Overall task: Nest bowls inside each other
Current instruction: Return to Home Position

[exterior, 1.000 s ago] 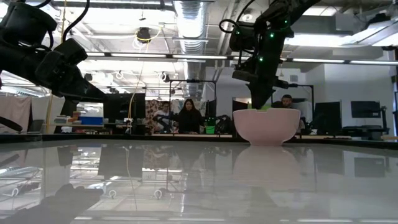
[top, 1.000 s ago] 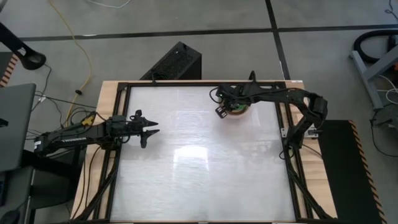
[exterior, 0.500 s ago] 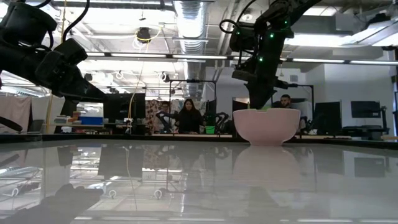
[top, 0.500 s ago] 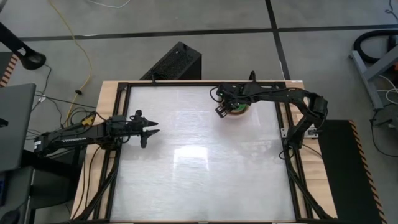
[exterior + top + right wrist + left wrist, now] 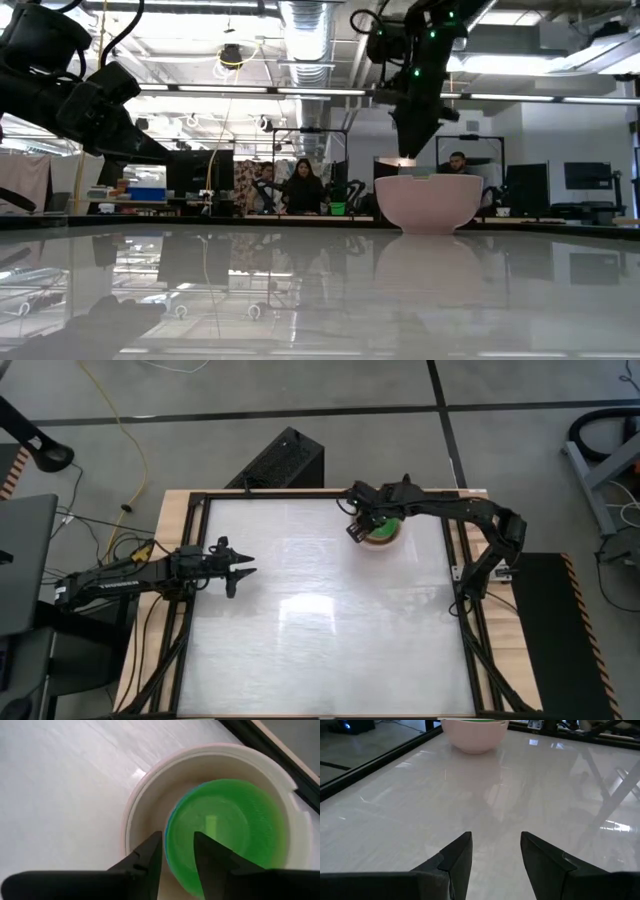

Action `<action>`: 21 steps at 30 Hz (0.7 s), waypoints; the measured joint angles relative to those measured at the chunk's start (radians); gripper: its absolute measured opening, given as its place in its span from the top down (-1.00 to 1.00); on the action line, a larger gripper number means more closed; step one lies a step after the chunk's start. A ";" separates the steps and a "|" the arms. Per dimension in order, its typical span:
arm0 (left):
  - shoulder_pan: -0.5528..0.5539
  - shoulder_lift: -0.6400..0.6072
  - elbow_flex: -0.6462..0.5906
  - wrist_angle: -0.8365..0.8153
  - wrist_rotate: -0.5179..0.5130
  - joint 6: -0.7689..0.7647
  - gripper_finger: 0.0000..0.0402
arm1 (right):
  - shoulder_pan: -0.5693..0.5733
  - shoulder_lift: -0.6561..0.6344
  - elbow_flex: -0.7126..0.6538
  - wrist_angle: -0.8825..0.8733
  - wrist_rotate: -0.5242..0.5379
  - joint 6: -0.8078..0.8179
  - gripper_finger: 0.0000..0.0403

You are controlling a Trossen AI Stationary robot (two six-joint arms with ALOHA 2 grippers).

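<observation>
The bowls stand nested at the table's far right. The pale pink bowl [image 5: 428, 203] is outermost and rests on its base. Inside it sit the grey-beige bowl [image 5: 150, 805], the light blue bowl, of which only a rim [image 5: 171, 817] shows, and the bright green bowl [image 5: 235, 830] innermost. My right gripper [image 5: 178, 840] hangs open just above the stack [image 5: 383, 535], fingers pointing steeply down, clear of the rims in the low view [image 5: 407, 155]. My left gripper [image 5: 496, 845] waits open over the table's left side [image 5: 247, 568], pointing toward the stack.
The table's black frame rail [image 5: 260, 745] runs close behind the stack. Bare white tabletop [image 5: 320, 630] spreads between the two arms and toward the near edge. People sit in the room beyond the far edge [image 5: 300, 185].
My right gripper has risen straight up out of the stack, mostly in the last half second, and the green bowl has stayed behind inside the others. The pink bowl has not shifted.
</observation>
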 joint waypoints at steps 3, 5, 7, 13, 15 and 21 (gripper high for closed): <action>0.000 0.000 0.000 0.000 0.000 0.000 0.22 | 0.034 -0.002 0.046 -0.061 0.001 0.015 0.34; 0.000 0.000 0.000 0.000 0.000 0.000 0.22 | 0.068 -0.013 0.056 -0.074 0.003 -0.009 0.34; 0.000 0.000 0.000 0.000 0.000 0.000 0.22 | 0.111 -0.037 0.056 -0.080 0.002 -0.031 0.34; 0.000 0.000 0.000 0.000 0.000 0.000 0.22 | 0.286 -0.179 0.052 -0.075 0.030 -0.027 0.39; 0.000 0.000 0.000 0.000 0.000 0.000 0.22 | 0.377 -0.233 0.052 -0.061 0.065 -0.027 0.40; 0.000 0.000 0.000 0.000 0.000 0.000 0.22 | 0.633 -0.333 0.052 0.091 0.146 -0.049 0.40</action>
